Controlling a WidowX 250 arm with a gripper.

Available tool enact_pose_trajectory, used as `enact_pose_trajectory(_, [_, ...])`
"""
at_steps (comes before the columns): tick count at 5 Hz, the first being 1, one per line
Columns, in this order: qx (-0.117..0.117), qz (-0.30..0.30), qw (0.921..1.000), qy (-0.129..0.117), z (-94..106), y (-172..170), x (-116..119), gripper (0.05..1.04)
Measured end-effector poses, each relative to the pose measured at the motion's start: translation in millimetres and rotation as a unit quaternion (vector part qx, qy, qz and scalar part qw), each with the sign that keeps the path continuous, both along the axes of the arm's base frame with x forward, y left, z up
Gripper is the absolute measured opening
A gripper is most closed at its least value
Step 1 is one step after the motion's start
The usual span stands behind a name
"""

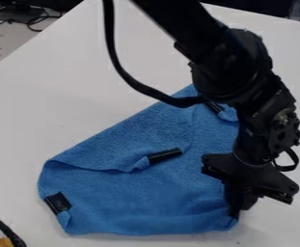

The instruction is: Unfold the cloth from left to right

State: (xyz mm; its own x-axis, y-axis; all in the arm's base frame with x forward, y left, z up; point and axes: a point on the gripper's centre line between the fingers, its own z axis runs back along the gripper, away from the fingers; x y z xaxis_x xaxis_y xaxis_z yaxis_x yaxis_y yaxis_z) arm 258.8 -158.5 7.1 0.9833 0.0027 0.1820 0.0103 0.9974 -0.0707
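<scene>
As it lies, the cloth (pixel 145 202) stretches lengthwise toward upper right.

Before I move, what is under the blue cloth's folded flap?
The cloth's lower layer shows past the flap and likely continues beneath it; anything else there is covered from sight.

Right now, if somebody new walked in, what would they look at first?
Probably the big black robot arm, coming down from the top, its gripper at the cloth's lower right. Next, the bright blue cloth, partly folded over on the white table. Black pieces stand out at its middle and lower left.
</scene>
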Motion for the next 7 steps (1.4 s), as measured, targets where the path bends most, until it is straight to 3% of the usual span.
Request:
enact_pose_trajectory(1, [-0.001, -0.013, 0.9999, 0.006, 0.4, -5, 2, 0.441])
enact_pose_trajectory(2, [0.000, -0.022, 0.9997, 0.007, 7.8, -11, 7, 0.751])
enact_pose_trajectory(3, [0.002, -0.027, 0.9994, 0.021, 7.0, -17, 9, 0.995])
enact_pose_trajectory(4, [0.007, -0.032, 0.9991, 0.028, 15.0, -22, 11, 1.004])
enact_pose_trajectory(5, [0.034, -0.040, 0.9981, 0.032, 21.3, -28, 6, 1.000])
enact_pose_trajectory(7, [0.064, -0.047, 0.9964, 0.031, 32.1, -30, 6, 1.000])
